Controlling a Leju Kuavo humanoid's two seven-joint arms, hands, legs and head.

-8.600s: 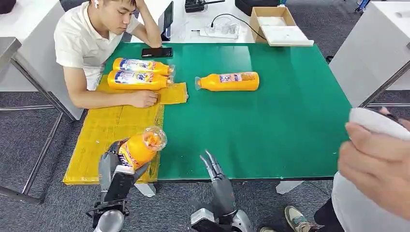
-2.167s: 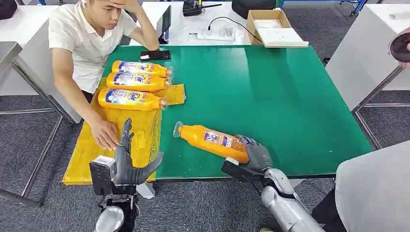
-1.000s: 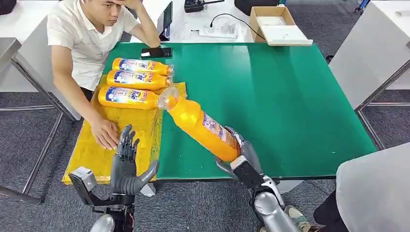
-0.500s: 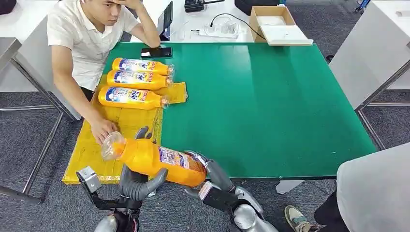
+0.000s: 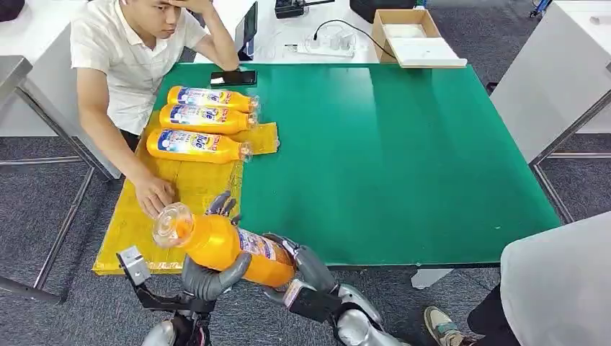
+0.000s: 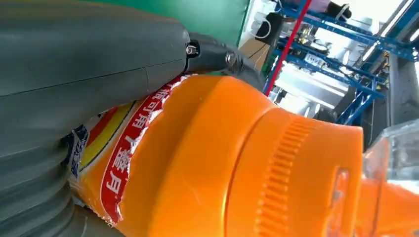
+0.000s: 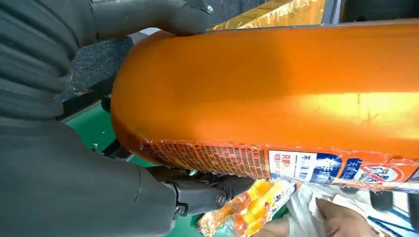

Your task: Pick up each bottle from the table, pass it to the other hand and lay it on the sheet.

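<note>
An orange bottle (image 5: 223, 245) with a clear cap (image 5: 171, 225) is held in the air over the table's near edge, cap pointing left. My right hand (image 5: 306, 270) grips its base. My left hand (image 5: 209, 277) wraps its upper body, thumb in front and fingers behind. In the left wrist view the thumb (image 6: 89, 49) lies against the bottle (image 6: 222, 163). In the right wrist view my right hand (image 7: 64, 182) clasps the bottle's base (image 7: 276, 94). Three more orange bottles (image 5: 205, 117) lie side by side on the far part of the yellow sheet (image 5: 194, 187).
A seated person rests a hand (image 5: 153, 194) on the sheet, close to the held bottle's cap. A phone (image 5: 233, 77) lies at the green table's (image 5: 389, 158) far edge. A cardboard box (image 5: 407, 36) stands behind it. Another person (image 5: 555, 288) stands at the near right.
My right hand lifted the bottle off the table and swung it left to my left hand. The left hand's fingers have come round the bottle's upper body.
</note>
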